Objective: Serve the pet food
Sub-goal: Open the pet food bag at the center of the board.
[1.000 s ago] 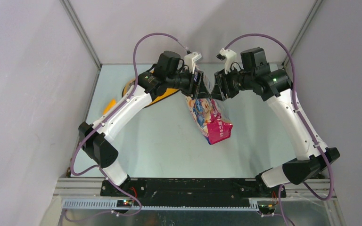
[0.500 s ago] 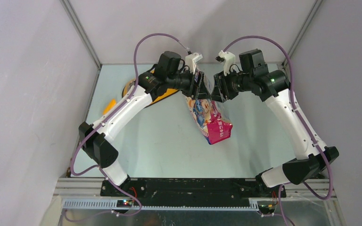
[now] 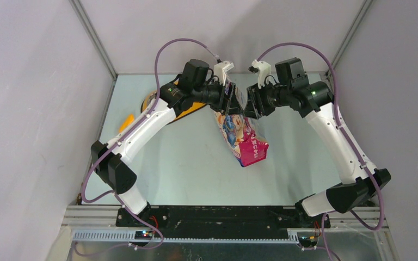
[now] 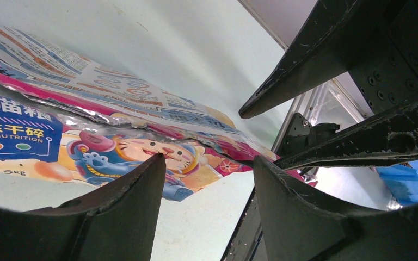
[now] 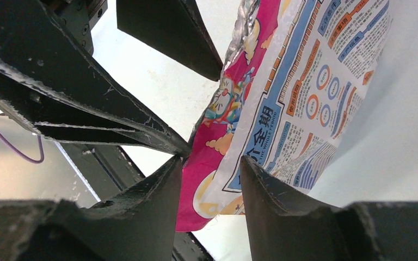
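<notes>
Pouch (image 3: 243, 140) is upright, with its top end right at the tips of both pincers and the rest trailing back from them toward the arm bases.

Left pincer (image 4: 207, 162): jaws well apart, holding nothing. The pouch's printed face sits just past its tips, crossing the gap.

Right pincer (image 5: 211, 164): jaws about half apart, with the pouch's pink end showing in the gap between the tips. No clamp is visible (whether the tips touch the foil, can't tell from either wrist view). The two pincers face each other tip to tip over the pouch top, very close.

Change: over the last second the right pincer's jaws have closed a little. The left arm (image 3: 147, 122) and the pouch have not moved. My read is that the right side is lining up a pinch on the top edge opposite the left, to grab or open the pouch.

The task looks early: pouch not lifted, no kibble in sight, nothing poured.

Farther out, behind the left pincer and mostly under the left arm, is the yellow feeder (image 3: 193, 112), partly hidden. Beyond it, well apart from both pincers, is the orange scoop (image 3: 126, 123), untouched.

Risks: glossy foil may slip, and the crowded tips may bump.
</notes>
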Motion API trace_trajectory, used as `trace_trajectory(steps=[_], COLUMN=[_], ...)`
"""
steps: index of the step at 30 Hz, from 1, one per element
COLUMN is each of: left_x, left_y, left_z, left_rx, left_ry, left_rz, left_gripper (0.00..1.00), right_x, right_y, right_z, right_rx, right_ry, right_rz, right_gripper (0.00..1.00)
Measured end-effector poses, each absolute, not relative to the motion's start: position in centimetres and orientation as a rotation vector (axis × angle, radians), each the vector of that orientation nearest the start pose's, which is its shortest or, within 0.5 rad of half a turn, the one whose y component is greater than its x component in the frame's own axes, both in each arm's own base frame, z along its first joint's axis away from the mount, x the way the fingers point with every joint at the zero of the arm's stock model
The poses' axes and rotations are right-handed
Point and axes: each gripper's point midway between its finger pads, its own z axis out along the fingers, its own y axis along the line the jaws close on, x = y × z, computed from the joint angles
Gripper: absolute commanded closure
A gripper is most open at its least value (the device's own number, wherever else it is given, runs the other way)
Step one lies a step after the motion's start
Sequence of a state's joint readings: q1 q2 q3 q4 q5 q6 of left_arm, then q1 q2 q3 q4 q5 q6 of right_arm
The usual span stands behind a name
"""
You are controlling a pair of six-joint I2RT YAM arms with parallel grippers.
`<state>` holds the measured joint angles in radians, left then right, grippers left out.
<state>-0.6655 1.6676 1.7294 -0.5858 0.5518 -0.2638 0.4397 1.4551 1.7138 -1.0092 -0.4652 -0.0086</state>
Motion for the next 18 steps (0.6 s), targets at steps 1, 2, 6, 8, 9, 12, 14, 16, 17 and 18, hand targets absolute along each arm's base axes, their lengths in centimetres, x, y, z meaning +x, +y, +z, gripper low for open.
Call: trace_trajectory(steps=[1, 2, 6, 8, 9, 12, 14, 16, 17, 18], left_x=[29.53, 29.53, 29.54, 29.58, 29.59, 29.64, 29.64, 29.66, 29.68, 29.68], left_y=[-36.05, -36.05, -36.05, -36.03, -36.02, -36.01, -36.00, -36.00, -35.99, -35.99], left_z=[30.73, 30.73, 30.73, 30.72, 30.71, 30.70, 30.69, 30.67, 30.67, 30.67], left_rx=[0.786, 0.786, 0.786, 0.784, 0.784, 0.782, 0.782, 0.781, 0.781, 0.781], left_ry=[2.071, 2.071, 2.071, 2.072, 2.072, 2.072, 2.072, 2.073, 2.073, 2.073], left_rz=[-1.118, -1.118, -1.118, -1.115, -1.114, -1.111, -1.111, -1.110, -1.109, -1.109], left_gripper=[0.33, 0.33, 0.33, 0.33, 0.33, 0.33, 0.33, 0.33, 0.33, 0.33], right_x=[28.47, 28.47, 28.54, 28.66, 28.68, 28.75, 28.78, 28.77, 28.79, 28.80], right_y=[22.05, 22.05, 21.99, 21.86, 21.85, 21.78, 21.73, 21.71, 21.66, 21.63], right_z=[30.82, 30.82, 30.79, 30.73, 30.70, 30.60, 30.55, 30.48, 30.42, 30.34], right_rx=[-0.752, -0.752, -0.749, -0.745, -0.745, -0.744, -0.743, -0.744, -0.744, -0.747], right_ry=[2.219, 2.219, 2.220, 2.222, 2.223, 2.226, 2.228, 2.230, 2.233, 2.234], right_rz=[0.755, 0.755, 0.749, 0.736, 0.731, 0.714, 0.703, 0.693, 0.682, 0.670], right_gripper=[0.54, 0.54, 0.56, 0.57, 0.58, 0.59, 0.60, 0.60, 0.60, 0.60])
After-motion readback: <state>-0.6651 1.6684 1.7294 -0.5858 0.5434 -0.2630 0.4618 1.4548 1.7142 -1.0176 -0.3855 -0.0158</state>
